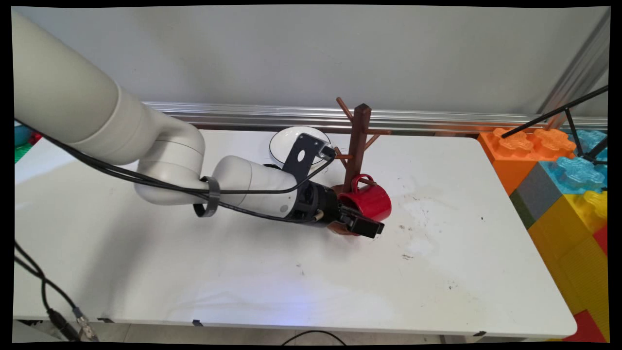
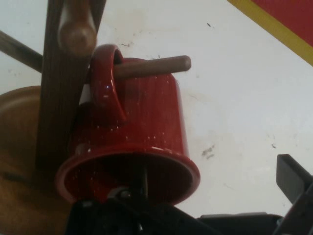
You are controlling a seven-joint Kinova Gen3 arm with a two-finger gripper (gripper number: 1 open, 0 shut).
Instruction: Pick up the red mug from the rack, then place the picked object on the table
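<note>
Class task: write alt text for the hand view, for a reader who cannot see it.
A glossy red mug hangs by its handle on a peg of a dark wooden mug tree, its open mouth facing the camera. The black gripper sits just below its rim, above a white table.

the arm is built of thick, smooth white links with rounded joints. black cables run along its underside, gathered to the forearm by a black strap. a flat dark grey bracket with a round hole rises off the wrist. the wrist section is black, ending in a black gripper of boxy, angular linkage.
</note>
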